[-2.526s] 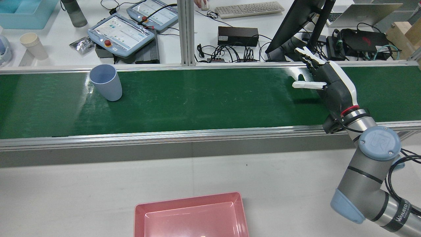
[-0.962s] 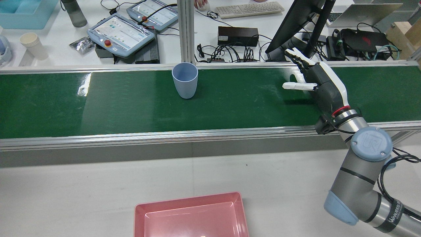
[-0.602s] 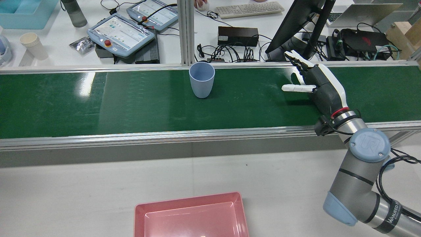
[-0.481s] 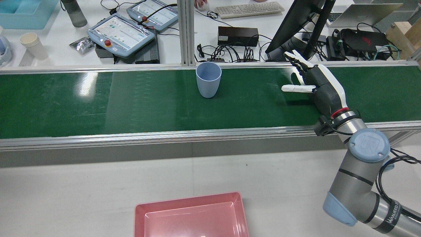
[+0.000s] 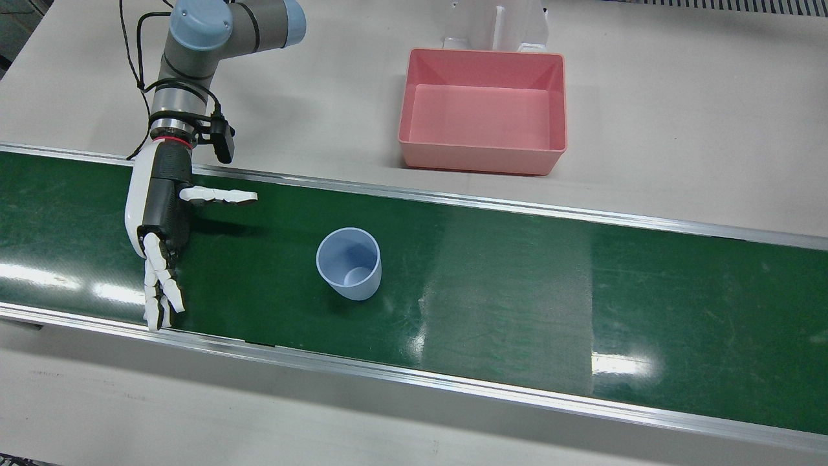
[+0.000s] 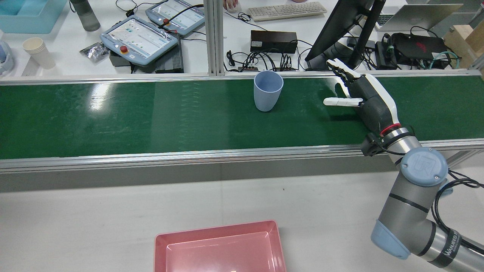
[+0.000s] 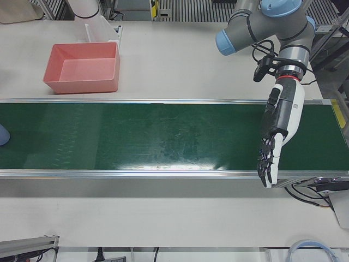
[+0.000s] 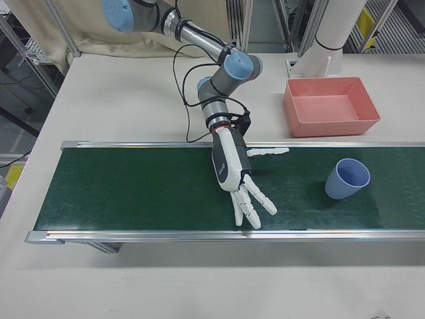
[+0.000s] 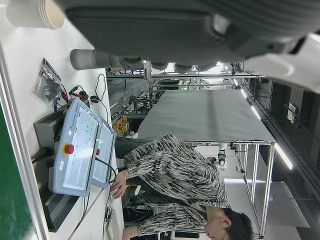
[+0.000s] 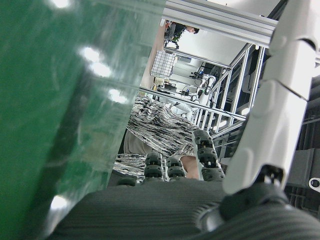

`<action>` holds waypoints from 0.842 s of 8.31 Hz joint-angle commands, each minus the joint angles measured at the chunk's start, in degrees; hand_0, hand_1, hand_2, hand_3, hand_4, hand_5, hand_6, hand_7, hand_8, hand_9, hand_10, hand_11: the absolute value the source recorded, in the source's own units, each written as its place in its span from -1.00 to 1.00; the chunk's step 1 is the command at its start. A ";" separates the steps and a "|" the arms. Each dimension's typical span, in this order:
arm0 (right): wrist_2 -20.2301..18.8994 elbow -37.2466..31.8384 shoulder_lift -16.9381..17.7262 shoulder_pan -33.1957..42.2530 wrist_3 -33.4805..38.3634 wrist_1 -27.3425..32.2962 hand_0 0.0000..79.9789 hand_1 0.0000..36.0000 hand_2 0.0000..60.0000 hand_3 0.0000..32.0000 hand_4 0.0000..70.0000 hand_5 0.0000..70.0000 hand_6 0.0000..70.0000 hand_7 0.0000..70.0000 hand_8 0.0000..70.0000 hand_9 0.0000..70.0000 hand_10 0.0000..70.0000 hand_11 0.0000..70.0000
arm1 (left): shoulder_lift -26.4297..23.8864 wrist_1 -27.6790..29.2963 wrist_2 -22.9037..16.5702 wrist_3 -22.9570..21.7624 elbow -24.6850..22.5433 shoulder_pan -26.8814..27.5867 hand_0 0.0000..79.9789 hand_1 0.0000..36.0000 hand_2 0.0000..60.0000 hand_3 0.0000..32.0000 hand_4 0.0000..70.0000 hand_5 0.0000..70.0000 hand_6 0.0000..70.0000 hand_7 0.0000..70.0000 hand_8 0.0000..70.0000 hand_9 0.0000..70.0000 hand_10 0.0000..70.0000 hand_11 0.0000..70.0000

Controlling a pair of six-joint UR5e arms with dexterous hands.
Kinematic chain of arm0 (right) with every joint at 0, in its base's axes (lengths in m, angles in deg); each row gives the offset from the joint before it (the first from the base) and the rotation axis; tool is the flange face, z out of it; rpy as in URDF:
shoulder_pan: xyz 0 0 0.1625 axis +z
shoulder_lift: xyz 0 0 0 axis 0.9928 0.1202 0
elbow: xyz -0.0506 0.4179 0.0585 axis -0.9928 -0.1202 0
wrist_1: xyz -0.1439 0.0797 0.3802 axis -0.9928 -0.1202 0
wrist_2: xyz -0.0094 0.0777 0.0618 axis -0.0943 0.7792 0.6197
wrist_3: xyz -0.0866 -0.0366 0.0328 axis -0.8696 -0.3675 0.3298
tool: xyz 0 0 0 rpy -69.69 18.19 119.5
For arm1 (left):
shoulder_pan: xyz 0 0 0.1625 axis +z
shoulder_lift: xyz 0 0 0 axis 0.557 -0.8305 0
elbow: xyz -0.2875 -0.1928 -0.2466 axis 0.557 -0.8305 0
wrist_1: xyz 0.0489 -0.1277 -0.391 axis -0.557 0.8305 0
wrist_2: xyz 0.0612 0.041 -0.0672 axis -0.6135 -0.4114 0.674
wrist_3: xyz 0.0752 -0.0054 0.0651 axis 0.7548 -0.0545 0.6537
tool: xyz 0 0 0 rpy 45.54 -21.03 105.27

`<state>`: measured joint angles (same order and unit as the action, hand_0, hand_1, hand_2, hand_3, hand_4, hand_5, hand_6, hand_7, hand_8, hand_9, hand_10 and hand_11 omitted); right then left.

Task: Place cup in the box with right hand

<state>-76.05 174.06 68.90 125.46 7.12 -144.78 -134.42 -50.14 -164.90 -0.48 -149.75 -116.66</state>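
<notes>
Progress is judged to be at the very start: nothing has yet been grasped, and both the pick-up and the transfer are left to do.

Read left to right in the rear view, the pink box (image 6: 160, 241) is seen empty on the white table at the near edge. The blue cup (image 6: 267, 91) is found upright on the green belt (image 6: 113, 121), close to its far rail. The right hand (image 6: 363, 96) is held low over the belt to the cup's right, near it but apart from it. Its fingers (image 6: 340, 71) are spread and nothing is gripped.

The gap between cup (image 5: 349, 264) and right hand (image 5: 158, 220) is shown most plainly in the front view, where the box (image 5: 482, 165) is also seen across the rail from the belt. The left hand (image 7: 278, 131) is shown only by the left-front view, spread open and empty over the belt's other end, with just a sliver of the cup (image 7: 1, 134) at that view's edge. Neither cup nor box is shown by the hand cameras.
</notes>
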 commanded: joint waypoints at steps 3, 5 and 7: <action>0.05 -0.56 0.00 0.01 -0.74 0.00 0.23 -0.03 -0.86 -1.00 -1.00 -0.83 -0.87 -0.70 -0.80 -0.69 -1.00 -1.00 | -0.02 0.00 0.00 0.00 0.01 0.02 -1.00 -1.00 -1.00 -1.00 -1.00 -1.00 -1.00 -1.00 -1.00 -1.00 -1.00 -1.00; 0.23 -1.18 -0.09 0.01 -0.66 0.00 0.23 -0.03 -0.85 -1.00 -1.00 -0.83 -0.87 -0.68 -0.79 -0.68 -1.00 -1.00 | -0.02 0.00 0.00 0.00 0.01 0.02 -1.00 -1.00 -1.00 -1.00 -1.00 -1.00 -1.00 -1.00 -1.00 -1.00 -1.00 -1.00; 0.32 -1.79 -0.26 0.01 -0.92 0.00 0.23 -0.03 -0.82 -1.00 -1.00 -0.83 -0.86 -0.64 -0.79 -0.66 -1.00 -1.00 | -0.02 0.00 0.00 0.00 0.01 0.02 -1.00 -1.00 -1.00 -1.00 -1.00 -1.00 -1.00 -1.00 -1.00 -1.00 -1.00 -1.00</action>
<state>-75.88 172.99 68.84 125.46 6.41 -144.78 -134.44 -50.14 -164.90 -0.48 -149.74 -116.64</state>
